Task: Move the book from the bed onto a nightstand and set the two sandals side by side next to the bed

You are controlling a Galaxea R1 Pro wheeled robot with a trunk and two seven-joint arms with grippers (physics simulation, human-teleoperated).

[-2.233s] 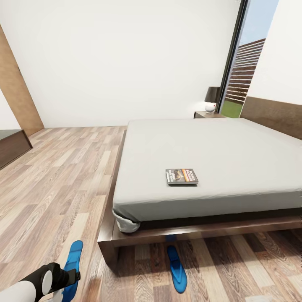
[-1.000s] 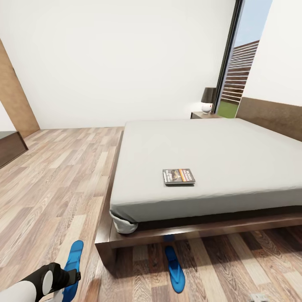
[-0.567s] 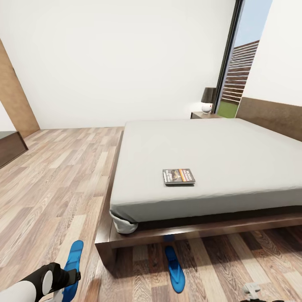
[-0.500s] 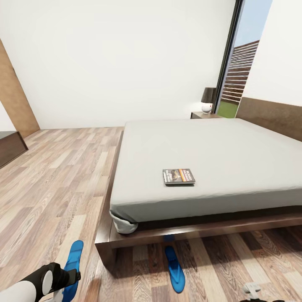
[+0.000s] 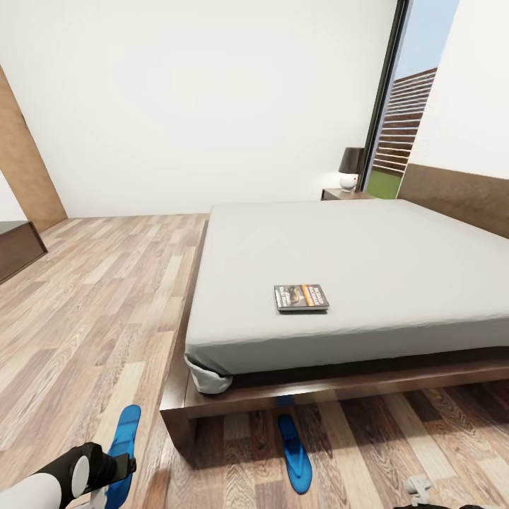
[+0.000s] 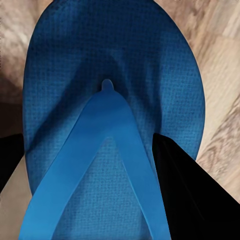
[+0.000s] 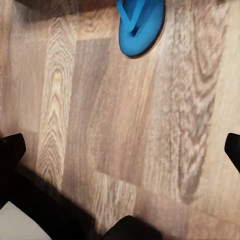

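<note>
We see the thin dark-grey paperback book (image 5: pixel 302 297) with its orange band lying flat on the plain light-grey mattress of the low wood-framed bed (image 5: pixel 367 261), near its foot edge, exactly where it lay half a second ago. One bright blue flip-flop sandal (image 6: pixel 112 125) sits between our left gripper's (image 5: pixel 121 466) dark fingers (image 6: pixel 175 175), which flank its sole closely; we judge them clamped on it, the sandal showing beyond the fingertips in the head view. The second blue sandal (image 5: pixel 295 452) lies on the brown plank floor (image 5: pixel 92 304), partly under the bed frame, well ahead of our right gripper's (image 7: pixel 120 150) fingers, which are spread wide with nothing between them. That gripper's pale part (image 5: pixel 417 488) has shifted slightly to the left since then.
</note>
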